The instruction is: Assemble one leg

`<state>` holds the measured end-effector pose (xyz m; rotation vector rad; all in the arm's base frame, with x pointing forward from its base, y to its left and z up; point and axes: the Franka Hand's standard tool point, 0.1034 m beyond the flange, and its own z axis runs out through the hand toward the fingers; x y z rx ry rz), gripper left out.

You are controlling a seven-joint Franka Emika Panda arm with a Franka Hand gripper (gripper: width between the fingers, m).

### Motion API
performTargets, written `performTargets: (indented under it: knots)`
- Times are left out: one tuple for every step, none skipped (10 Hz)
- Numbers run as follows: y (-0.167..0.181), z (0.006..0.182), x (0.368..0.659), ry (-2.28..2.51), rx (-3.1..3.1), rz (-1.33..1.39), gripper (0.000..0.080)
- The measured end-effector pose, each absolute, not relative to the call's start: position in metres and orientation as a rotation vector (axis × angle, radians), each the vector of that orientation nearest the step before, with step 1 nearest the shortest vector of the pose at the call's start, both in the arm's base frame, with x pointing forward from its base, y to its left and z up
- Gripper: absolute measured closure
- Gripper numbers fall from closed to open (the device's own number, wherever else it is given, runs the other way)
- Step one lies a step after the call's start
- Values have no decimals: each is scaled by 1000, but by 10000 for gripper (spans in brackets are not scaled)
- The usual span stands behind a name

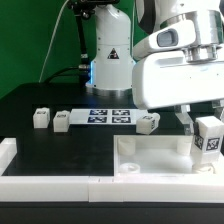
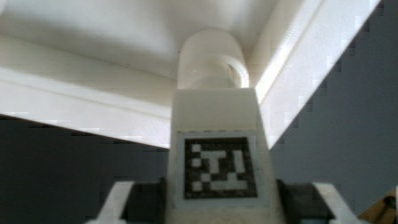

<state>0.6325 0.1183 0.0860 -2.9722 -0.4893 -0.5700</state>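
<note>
My gripper [image 1: 206, 128] is shut on a leg [image 1: 209, 138], a small white block with a black-and-white tag. It holds the leg over the exterior view's right end of the large white tray-like part [image 1: 150, 160], near a corner. In the wrist view the held leg [image 2: 219, 120] stands between my fingers [image 2: 128, 203], its square end pointing at the tray's round corner socket. Three more legs lie on the black table: one at the left [image 1: 41, 118], one beside it [image 1: 63, 121], one by the tray's far edge [image 1: 149, 123].
The marker board [image 1: 108, 116] lies flat behind the tray, in front of the arm's base [image 1: 108, 60]. A white rim [image 1: 45, 183] runs along the table's front edge and left corner. A green backdrop stands behind.
</note>
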Motion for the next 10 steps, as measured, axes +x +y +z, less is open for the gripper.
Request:
performTargets:
  knots:
    - [118,83,631,-489,-2973,-562,508]
    - [118,80,630,-489,-2974,-556,508]
    - [118,78,629,-488,-2973,-558,508]
    - [118,77,629,-487,-2971,-573,508]
    - [118,77,629,-487,-2970,-579,508]
    - [118,77,629,-487,-2970,-580,508]
    - [118,77,629,-487,-2970,-580,435]
    - [118,77,629,-487,-2970,-580,299]
    - [118,77,629,-487,-2970,-580,299]
    - [118,77,629,-487,-2970,-580,182]
